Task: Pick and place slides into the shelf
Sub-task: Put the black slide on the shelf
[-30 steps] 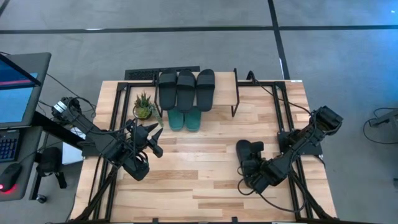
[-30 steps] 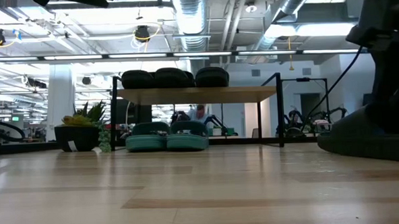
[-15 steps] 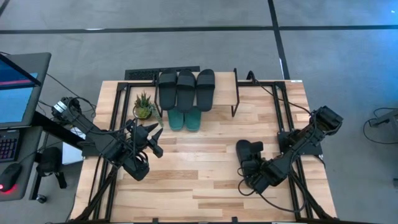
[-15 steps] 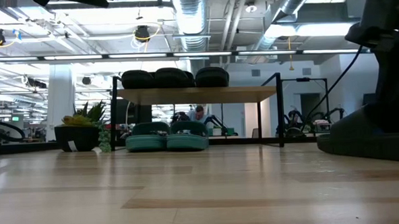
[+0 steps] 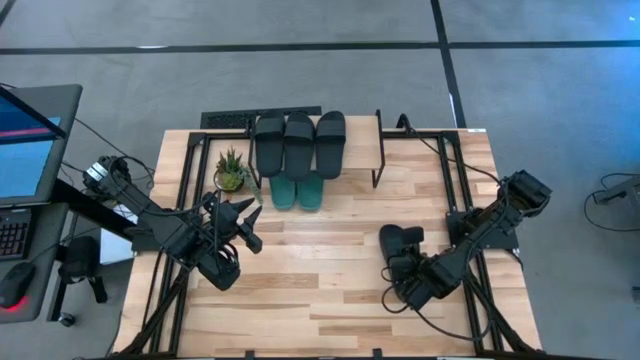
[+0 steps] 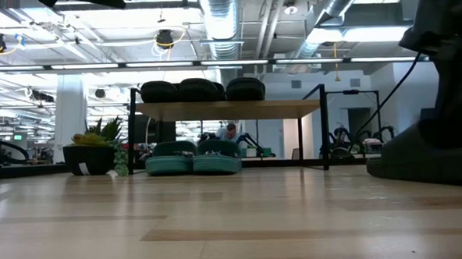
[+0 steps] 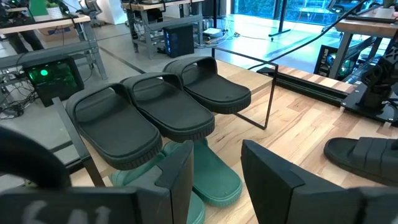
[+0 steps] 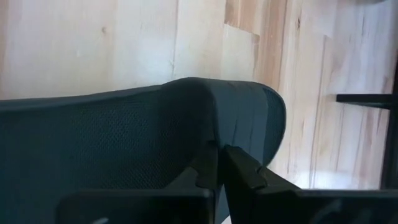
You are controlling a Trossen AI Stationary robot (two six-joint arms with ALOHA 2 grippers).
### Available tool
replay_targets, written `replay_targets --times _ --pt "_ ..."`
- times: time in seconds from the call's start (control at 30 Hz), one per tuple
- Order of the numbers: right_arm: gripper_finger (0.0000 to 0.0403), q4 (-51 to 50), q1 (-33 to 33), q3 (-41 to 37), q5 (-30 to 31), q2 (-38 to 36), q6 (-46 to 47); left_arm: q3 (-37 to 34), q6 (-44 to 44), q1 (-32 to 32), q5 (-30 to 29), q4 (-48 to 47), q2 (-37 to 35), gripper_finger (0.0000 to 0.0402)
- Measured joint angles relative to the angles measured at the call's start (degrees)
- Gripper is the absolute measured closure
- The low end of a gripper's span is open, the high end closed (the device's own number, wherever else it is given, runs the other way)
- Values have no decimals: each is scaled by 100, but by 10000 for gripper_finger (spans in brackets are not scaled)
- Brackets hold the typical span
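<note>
Three black slides (image 5: 300, 140) lie side by side on top of the shelf (image 5: 378, 150) at the table's far middle. Two teal slides (image 5: 298, 190) lie on the table under it, heels toward the near edge. One more black slide (image 5: 400, 240) lies flat on the table at the right; the low view shows it (image 6: 424, 164) under my right arm. My right gripper (image 5: 402, 264) is shut on this slide. My left gripper (image 5: 248, 214) hovers open, left of the teal pair, with nothing between its fingers (image 7: 180, 180). My right gripper comes down slanting from the table's right side and pinches the black slide's upper side (image 8: 214, 134) between its two fingers (image 8: 242, 171). The fingers themselves hide which part they have. The slide lies flat on the table.
A small potted plant (image 5: 232, 172) stands just left of the shelf, close to my left gripper. A monitor and keyboard (image 5: 25, 150) sit beyond the table's left edge. Bare wood (image 5: 320, 250) lies between the two arms.
</note>
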Motion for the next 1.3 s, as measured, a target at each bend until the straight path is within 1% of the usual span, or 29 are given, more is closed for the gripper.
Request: replay_targets --times 0.37,0.53,0.7,0.93,1.13,1.3 --pt "401 -376 -129 286 4 2 13 0 56 0 -2 -2 0 276" --pt "402 -679 -124 451 4 -4 207 0 152 -2 -4 -2 0 276" --pt "402 -887 -124 540 23 -221 475 0 156 -2 -10 -66 0 276" --pt "402 -1441 -123 713 113 -560 987 -2 191 -2 -15 -95 0 276" --pt "403 -2104 -183 1197 162 -621 1010 -2 197 -2 -13 -108 0 276" --pt "403 -2424 -323 1741 320 -621 737 -2 197 -2 -11 -151 0 276"
